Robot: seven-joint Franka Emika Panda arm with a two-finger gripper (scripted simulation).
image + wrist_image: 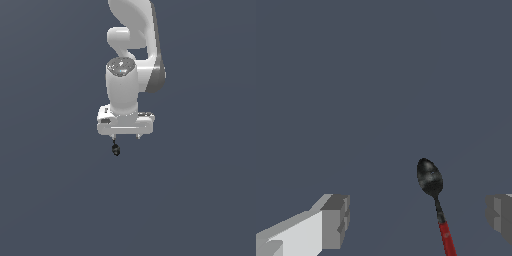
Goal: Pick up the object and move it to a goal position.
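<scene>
The object is a tiny spoon-like thing with a black rounded bowl, a thin dark stem and a red handle end. In the exterior view it shows as a small black blob just below the gripper's finger on the exterior view's left. My white gripper points straight down and is open, holding nothing. In the wrist view the gripper has its two grey fingers wide apart, and the object lies between them, nearer one finger. The fingers do not touch it.
A plain, even blue-grey surface fills both views. The white arm rises above the gripper. No goal marker shows.
</scene>
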